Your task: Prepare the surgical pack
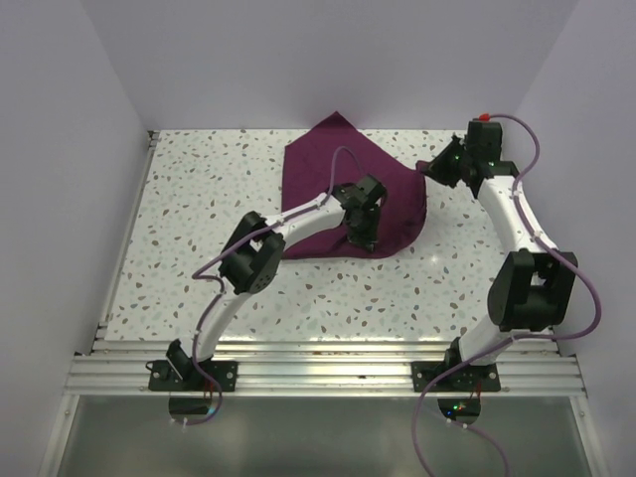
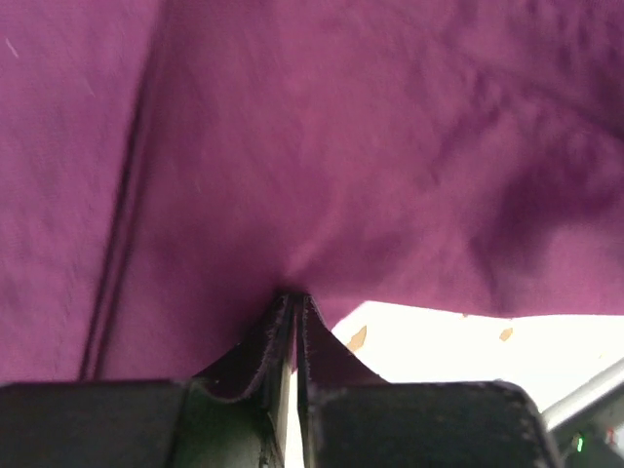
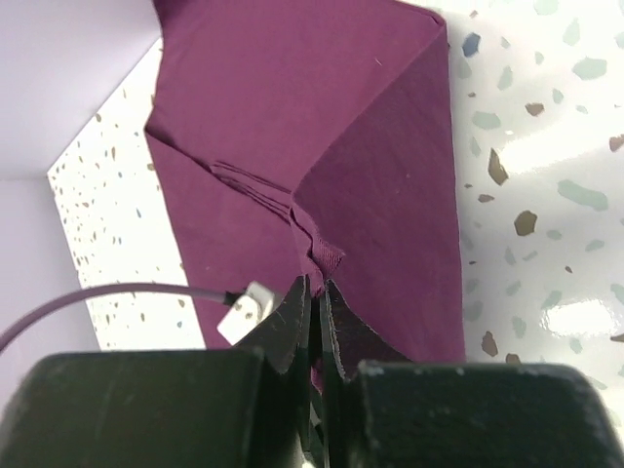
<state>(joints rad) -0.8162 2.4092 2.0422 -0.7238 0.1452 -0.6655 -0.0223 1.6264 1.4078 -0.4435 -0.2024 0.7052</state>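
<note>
The plum-purple cloth (image 1: 328,174) of the surgical pack lies folded on the speckled table at the back middle. My left gripper (image 1: 360,234) is shut on the cloth's near edge; in the left wrist view the cloth (image 2: 322,146) fills the frame and is pinched at my gripper (image 2: 293,297). My right gripper (image 1: 434,167) is shut on the cloth's right corner and holds it raised; in the right wrist view my gripper (image 3: 317,285) pinches a bunched corner of the cloth (image 3: 302,107). The tray, instruments, pads and strips are hidden.
The speckled table (image 1: 199,219) is enclosed by pale walls at the back and sides. An aluminium rail (image 1: 318,370) carries both arm bases at the near edge. A purple cable with a white plug (image 3: 244,310) hangs by the left gripper.
</note>
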